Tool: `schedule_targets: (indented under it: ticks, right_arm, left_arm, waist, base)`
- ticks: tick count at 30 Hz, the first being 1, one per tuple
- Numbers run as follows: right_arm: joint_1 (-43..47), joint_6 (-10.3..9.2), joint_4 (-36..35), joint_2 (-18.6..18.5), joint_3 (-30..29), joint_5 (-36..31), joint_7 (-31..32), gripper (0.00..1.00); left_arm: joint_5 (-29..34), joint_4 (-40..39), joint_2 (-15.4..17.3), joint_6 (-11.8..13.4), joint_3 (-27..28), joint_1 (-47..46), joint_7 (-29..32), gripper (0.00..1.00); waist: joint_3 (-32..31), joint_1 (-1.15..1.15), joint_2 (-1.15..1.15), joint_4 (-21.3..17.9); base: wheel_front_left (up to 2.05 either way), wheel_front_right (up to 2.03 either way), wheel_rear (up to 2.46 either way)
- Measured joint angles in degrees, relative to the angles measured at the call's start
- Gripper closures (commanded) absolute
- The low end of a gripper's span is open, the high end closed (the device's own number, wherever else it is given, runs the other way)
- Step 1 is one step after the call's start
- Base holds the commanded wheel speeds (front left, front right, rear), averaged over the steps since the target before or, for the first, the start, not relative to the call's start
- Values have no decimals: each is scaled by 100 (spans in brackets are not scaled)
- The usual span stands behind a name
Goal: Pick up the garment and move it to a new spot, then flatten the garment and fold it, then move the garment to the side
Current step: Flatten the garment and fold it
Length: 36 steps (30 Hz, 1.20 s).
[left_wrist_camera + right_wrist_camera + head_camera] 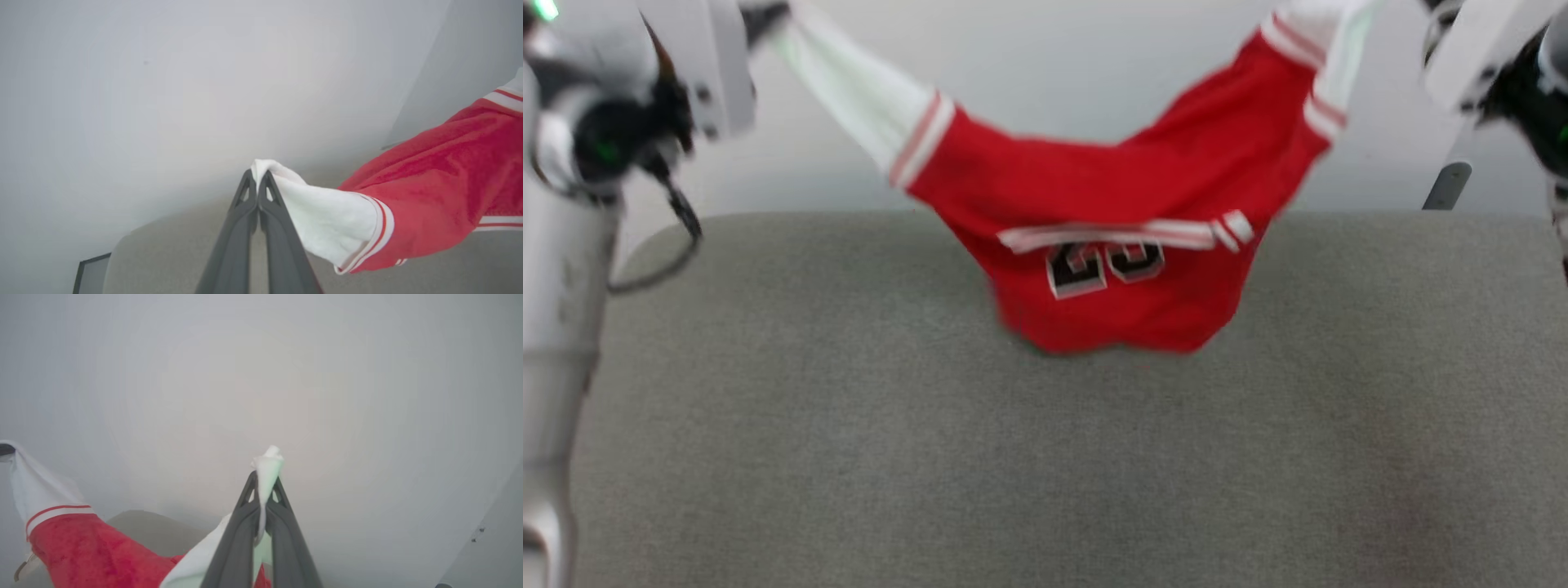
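The garment (1111, 188) is held clear of the bench (849, 457), slung between both claws above the middle of the far edge. The left claw (258, 179) is pressed together on one white corner panel. The right claw (264, 477) is pinched on the opposite white corner, with a tuft of cloth protruding past its tips. The two grips are set high and well apart, judged to be so that the cloth is spread by its own weight before being laid down. The red middle sags, and the numeral logo (1104, 268) is creased at the front. Whether the lowest fold touches the bench cannot be told. The step in hand is judged to be the transfer to a new spot; flattening and folding are not yet done.
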Motion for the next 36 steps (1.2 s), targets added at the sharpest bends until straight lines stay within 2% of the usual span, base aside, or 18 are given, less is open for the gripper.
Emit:
schedule_targets:
  ticks: [6,14,18,21,23,26,32,36]
  right_arm:
    - [-541,0,355,44,188,165,-633,100]
    - [-941,0,738,-42,348,573,-657,100]
    - [-1219,0,888,-126,358,561,-569,100]
    - [-1581,0,1025,-156,404,302,-745,100]
    - [-1830,0,1137,-160,538,36,-1020,100]
    - [-2156,2,1441,-142,770,-469,-1704,100]
    - [-3159,2,2302,-133,677,-1625,-3673,100]
    - [-3699,2,2454,-209,447,-2516,-4007,100]
  left_arm:
    - [108,341,-70,-57,-32,-689,-463,100]
    - [-23,578,-156,-69,-158,-1052,-401,100]
    - [-31,564,-149,-70,-191,-1218,-412,100]
    - [66,553,-170,-70,-190,-1418,-635,100]
    - [172,612,-223,-70,-204,-1593,-917,100]
    - [275,881,-479,-70,-211,-1891,-1515,100]
    - [649,1559,-902,-86,-199,-2991,-3088,100]
    - [791,1857,-1027,-89,-87,-3775,-4123,100]
  waist:
    - [-74,0,0,66]
    - [18,0,0,155]
    - [231,0,0,189]
    - [496,0,0,216]
    - [718,0,0,227]
    - [1103,0,0,224]
    - [1950,0,0,203]
    - [2507,0,0,218]
  base:
    - [0,0,0]
    - [0,0,0]
    - [0,0,0]
    - [0,0,0]
    - [0,0,0]
    - [0,0,0]
    - [0,0,0]
    - [0,0,0]
